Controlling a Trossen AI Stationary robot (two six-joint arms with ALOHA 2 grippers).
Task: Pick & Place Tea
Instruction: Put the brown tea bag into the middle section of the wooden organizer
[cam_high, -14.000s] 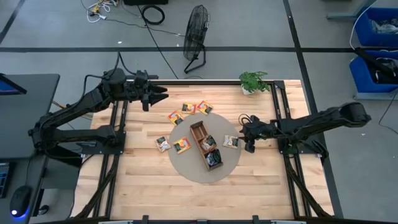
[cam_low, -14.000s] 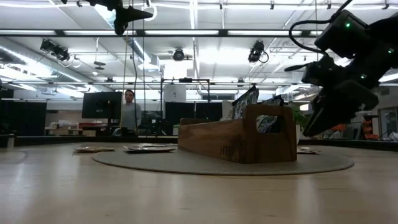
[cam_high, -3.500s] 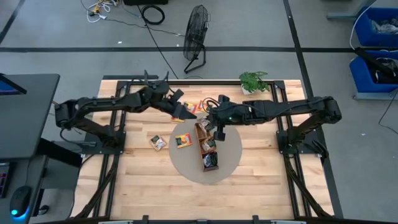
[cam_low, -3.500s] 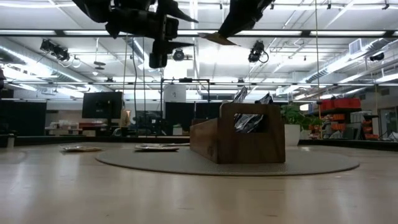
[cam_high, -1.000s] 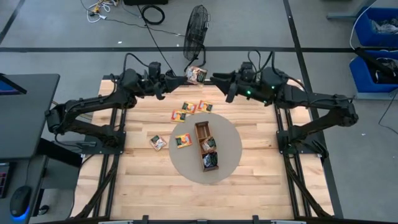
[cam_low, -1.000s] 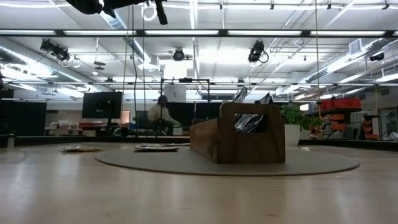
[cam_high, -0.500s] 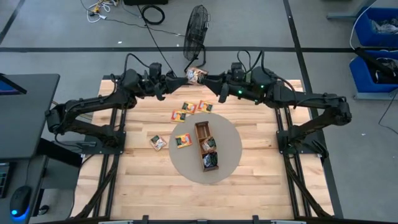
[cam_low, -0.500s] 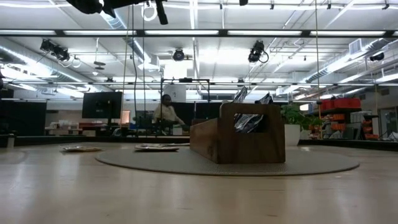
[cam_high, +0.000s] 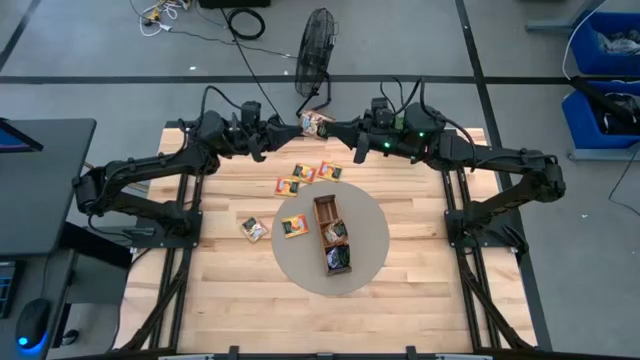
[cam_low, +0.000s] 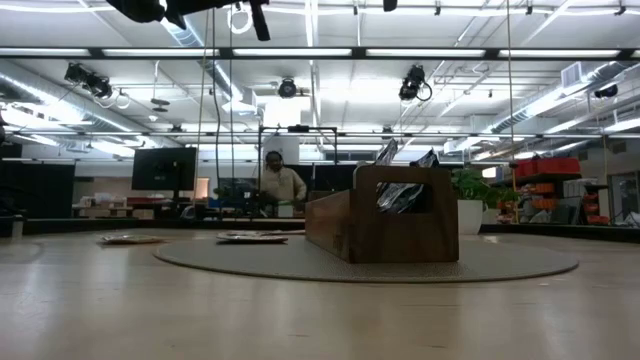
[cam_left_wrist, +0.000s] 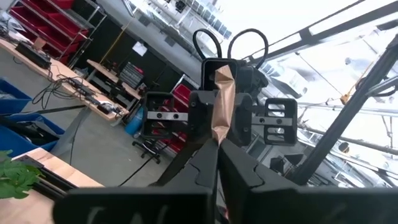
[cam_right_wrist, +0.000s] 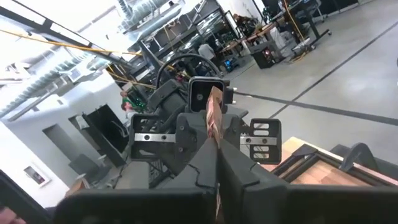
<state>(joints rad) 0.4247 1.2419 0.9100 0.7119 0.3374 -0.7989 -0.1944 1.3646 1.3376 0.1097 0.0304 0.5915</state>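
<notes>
From above we see the left gripper (cam_high: 296, 126) and right gripper (cam_high: 333, 129) both clenched on one tea sachet (cam_high: 317, 124) above the table's far edge; wrist views show it edge-on.

Five tea sachets (cam_high: 291, 185) lie loose on the worktop (cam_high: 230, 290), a sixth sachet (cam_high: 317, 124) hangs in mid-air, one wooden tray (cam_high: 322, 210) sits on one round mat (cam_high: 370, 255), and two arms (cam_high: 150, 170) reach in.

No legible text on my sachets (cam_high: 316, 124), none on the wooden tray (cam_low: 385, 215), no readable label, number or sign anywhere I look
</notes>
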